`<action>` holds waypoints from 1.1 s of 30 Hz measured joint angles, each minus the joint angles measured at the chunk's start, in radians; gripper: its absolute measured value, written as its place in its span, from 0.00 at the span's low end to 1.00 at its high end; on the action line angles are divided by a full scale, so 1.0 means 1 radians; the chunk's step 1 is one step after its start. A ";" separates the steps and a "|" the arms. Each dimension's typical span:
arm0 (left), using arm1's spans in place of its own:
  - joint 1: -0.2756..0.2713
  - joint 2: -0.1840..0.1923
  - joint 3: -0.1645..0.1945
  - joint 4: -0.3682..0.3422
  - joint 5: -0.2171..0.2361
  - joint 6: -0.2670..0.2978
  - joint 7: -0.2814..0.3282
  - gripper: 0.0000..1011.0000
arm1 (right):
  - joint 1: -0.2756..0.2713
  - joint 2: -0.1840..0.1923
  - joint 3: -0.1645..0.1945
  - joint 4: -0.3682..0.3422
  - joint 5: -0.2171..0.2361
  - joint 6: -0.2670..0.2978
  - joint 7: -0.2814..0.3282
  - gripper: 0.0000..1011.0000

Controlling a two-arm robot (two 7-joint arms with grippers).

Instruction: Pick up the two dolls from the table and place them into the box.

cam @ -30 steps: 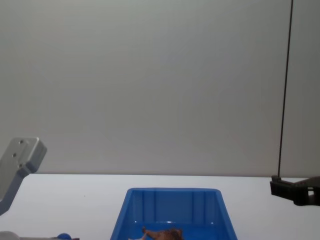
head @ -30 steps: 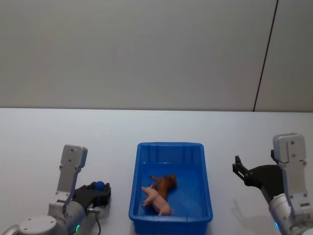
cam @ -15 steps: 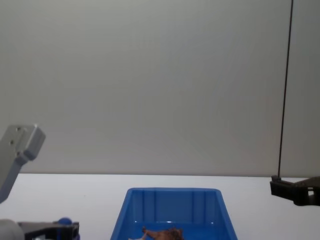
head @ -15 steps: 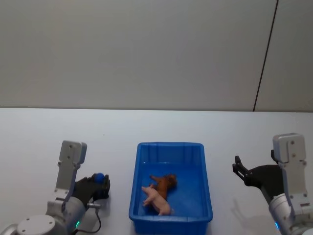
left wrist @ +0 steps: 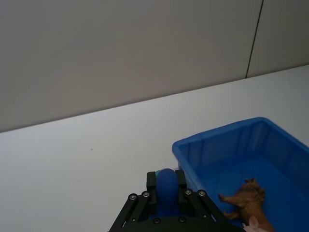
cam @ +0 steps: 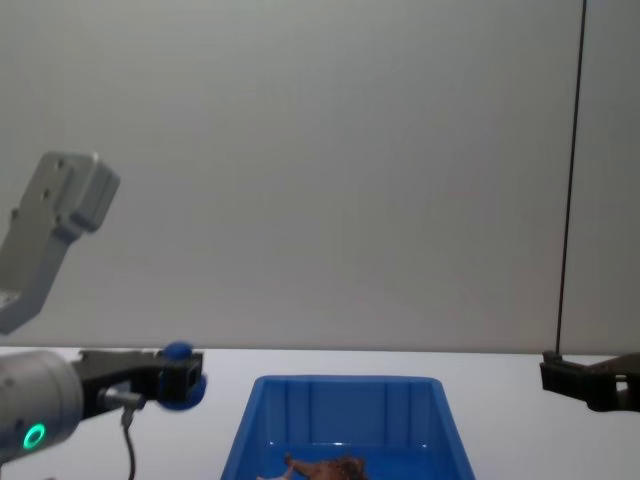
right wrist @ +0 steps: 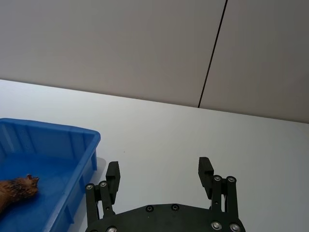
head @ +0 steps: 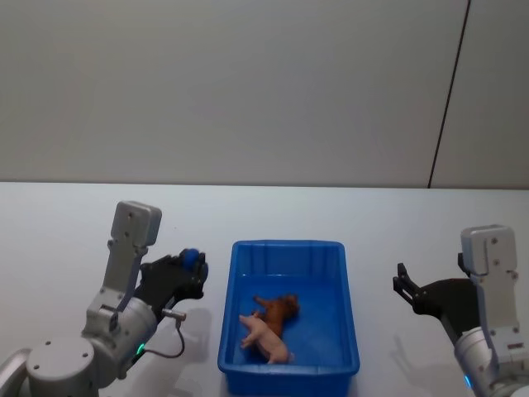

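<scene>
Two dolls lie in your box point(head: 288, 365), side by side on its floor: the pink doll point(head: 264, 336) on its side toward the near wall, the brown doll point(head: 278, 310) just behind it and touching it. From the left wrist view you see the brown doll point(left wrist: 247, 196) on the blue floor, ahead of the fingers and off to the box side. In the right wrist view the brown doll point(right wrist: 17, 189) sits inside the box point(right wrist: 72, 174), well off to the side of that gripper.

Your left gripper point(head: 188, 263) hovers above the table point(head: 66, 231), just beside the box's left rim and near its far corner. Its fingers point(left wrist: 165, 186) are closed together on a small blue object point(cam: 180, 352), which you can see at the tip in the chest view too.

Your right gripper point(right wrist: 159, 175) hangs over the table point(right wrist: 193, 130) to the right of the box, well apart from it, its fingers point(right wrist: 205, 170) spread wide and holding nothing.

Compared with half a second ago, your left gripper has risen and swung forward toward the box; before that it sat low near the table's front edge. Your right gripper has not moved, and both dolls lie as they did.
</scene>
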 joint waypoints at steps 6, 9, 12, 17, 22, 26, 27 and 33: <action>-0.020 -0.005 -0.001 -0.005 0.008 -0.030 -0.081 0.19 | 0.000 0.000 0.000 0.000 0.000 0.000 0.000 0.99; -0.031 -0.010 -0.001 -0.004 0.008 -0.044 -0.122 0.18 | 0.000 0.000 0.000 0.000 0.000 0.000 0.000 0.99; -0.044 -0.015 0.000 0.003 0.005 -0.059 -0.168 0.16 | 0.000 0.000 0.000 0.000 0.000 0.000 0.000 0.99; -0.062 -0.025 0.004 0.019 -0.003 -0.078 -0.238 0.15 | 0.000 0.000 0.000 0.000 0.000 0.000 0.000 0.99; -0.085 -0.039 0.010 0.044 -0.017 -0.098 -0.320 0.29 | 0.000 0.000 0.000 0.000 0.000 0.000 0.000 0.99; -0.102 -0.051 0.016 0.066 -0.027 -0.112 -0.377 0.41 | 0.000 0.000 0.000 0.000 0.000 0.000 0.000 0.99; -0.108 -0.056 0.018 0.074 -0.031 -0.117 -0.395 0.46 | 0.000 0.000 0.000 0.000 0.000 0.000 0.000 0.99; -0.125 -0.069 0.025 0.096 -0.040 -0.130 -0.448 0.64 | 0.000 0.000 0.000 0.000 0.000 0.000 0.000 0.99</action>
